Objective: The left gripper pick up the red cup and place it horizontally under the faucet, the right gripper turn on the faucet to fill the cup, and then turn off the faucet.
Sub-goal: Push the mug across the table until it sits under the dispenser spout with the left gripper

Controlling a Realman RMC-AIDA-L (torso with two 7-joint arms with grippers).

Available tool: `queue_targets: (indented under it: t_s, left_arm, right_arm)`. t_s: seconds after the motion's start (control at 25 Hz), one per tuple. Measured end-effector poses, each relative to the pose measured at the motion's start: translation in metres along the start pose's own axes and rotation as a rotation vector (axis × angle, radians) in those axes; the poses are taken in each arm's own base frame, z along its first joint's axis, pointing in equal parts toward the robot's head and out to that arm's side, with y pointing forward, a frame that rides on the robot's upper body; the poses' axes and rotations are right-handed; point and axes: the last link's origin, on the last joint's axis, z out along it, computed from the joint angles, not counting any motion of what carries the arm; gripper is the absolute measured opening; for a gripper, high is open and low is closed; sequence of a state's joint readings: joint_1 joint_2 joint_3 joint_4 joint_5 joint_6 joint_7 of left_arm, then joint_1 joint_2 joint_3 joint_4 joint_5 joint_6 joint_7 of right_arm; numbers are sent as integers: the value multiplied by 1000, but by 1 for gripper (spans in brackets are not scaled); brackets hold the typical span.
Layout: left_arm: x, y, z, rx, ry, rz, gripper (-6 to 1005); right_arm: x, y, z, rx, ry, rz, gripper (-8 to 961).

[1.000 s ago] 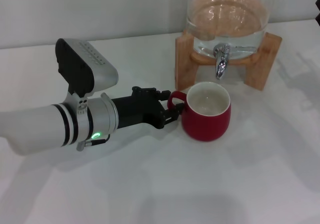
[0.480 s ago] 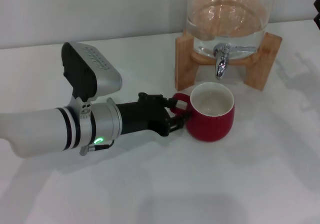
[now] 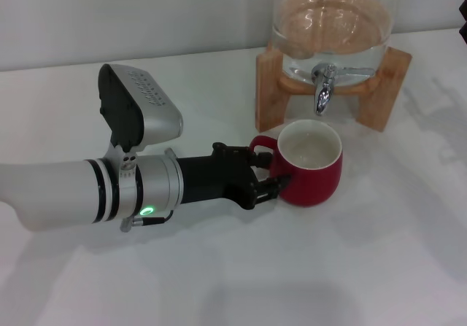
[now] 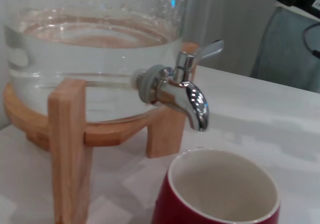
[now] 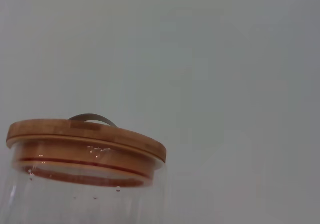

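The red cup [image 3: 312, 171] stands upright on the white table, just in front of and below the faucet [image 3: 323, 85]. The left wrist view shows its white inside [image 4: 222, 191] under the chrome spout [image 4: 192, 101]. My left gripper [image 3: 264, 171] reaches in from the left. Its black fingers are both on the near side of the cup's loop handle [image 3: 261, 145], and the lower fingertip [image 3: 276, 187] lies against the cup's wall. The fingers look spread apart. The faucet's lever [image 3: 354, 70] points sideways. My right gripper is out of view.
The glass dispenser jar [image 3: 336, 27] holds water and rests on a wooden stand [image 3: 271, 85] at the back right. Its wooden lid [image 5: 85, 136] shows in the right wrist view. A dark sliver [image 3: 463, 20] sits at the head view's right edge.
My left arm moved right towards the cup. The cup slid slightly right early on, then stayed put while the fingers moved towards the front, off its handle.
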State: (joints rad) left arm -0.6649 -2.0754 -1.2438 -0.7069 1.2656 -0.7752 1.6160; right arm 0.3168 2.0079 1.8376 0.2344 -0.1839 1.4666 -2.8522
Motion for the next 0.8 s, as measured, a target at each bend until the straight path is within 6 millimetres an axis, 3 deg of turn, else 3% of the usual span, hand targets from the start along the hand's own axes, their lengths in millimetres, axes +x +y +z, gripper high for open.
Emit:
queue_targets:
  t_s: [0.16, 0.48, 0.8]
  left_arm:
    - [2, 0, 1, -2, 2, 6, 469]
    - [18, -21, 1, 101, 32, 13, 469]
    - [19, -17, 2, 83, 33, 13, 468]
  right_arm:
    - [0, 1, -2, -4, 0, 1, 599]
    - [-3, 1, -8, -9, -16, 2, 599]
    - [-3, 0, -10, -4, -15, 2, 599]
